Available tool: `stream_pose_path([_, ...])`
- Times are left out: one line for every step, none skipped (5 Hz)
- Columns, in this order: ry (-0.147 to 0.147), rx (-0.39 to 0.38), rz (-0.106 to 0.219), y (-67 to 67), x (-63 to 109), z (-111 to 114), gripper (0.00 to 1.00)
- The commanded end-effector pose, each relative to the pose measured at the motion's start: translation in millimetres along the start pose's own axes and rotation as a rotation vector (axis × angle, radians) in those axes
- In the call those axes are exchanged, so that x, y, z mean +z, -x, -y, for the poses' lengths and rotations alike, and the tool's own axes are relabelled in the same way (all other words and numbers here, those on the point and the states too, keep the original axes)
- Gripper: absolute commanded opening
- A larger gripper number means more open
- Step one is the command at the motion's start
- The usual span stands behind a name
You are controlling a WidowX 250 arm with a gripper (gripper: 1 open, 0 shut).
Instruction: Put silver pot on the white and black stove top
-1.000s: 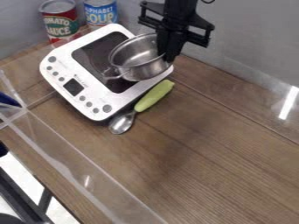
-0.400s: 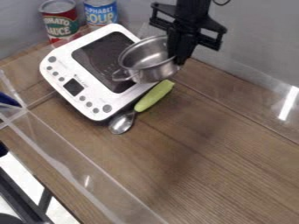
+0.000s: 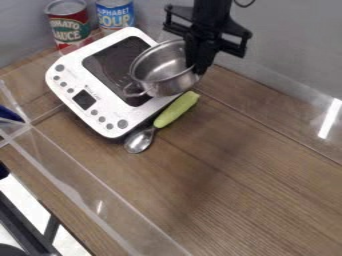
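Observation:
The silver pot (image 3: 163, 68) hangs tilted in the air, its open mouth turned toward the camera, over the right edge of the white and black stove top (image 3: 96, 68). My black gripper (image 3: 195, 66) comes straight down from above and is shut on the pot's right rim. Below the pot, the stove's black glass centre and its front panel with buttons show at the left. The fingertips are partly hidden behind the pot's rim.
A metal spoon with a yellow-green handle (image 3: 166, 115) lies on the wooden table just right of the stove. Two labelled cans (image 3: 88, 22) stand behind the stove against the wall. A clear plastic edge runs along the table's front left.
The pot stays held over the stove's right edge and tilts more, its mouth turning toward the camera. The gripper only shifts slightly sideways.

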State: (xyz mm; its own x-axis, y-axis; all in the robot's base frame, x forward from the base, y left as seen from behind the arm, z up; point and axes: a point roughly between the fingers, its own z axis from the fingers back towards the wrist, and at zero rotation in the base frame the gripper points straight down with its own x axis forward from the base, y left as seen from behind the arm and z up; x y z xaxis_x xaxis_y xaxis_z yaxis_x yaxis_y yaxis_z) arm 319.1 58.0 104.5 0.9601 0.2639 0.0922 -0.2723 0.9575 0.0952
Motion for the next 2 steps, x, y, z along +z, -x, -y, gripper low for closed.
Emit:
stream_pose_path([-0.006,0.04,0.068,-5.9,6.3,-6.2,0.0])
stream_pose_path([-0.001,0.029,0.081,2.3,3.1,-8.0,0.0])
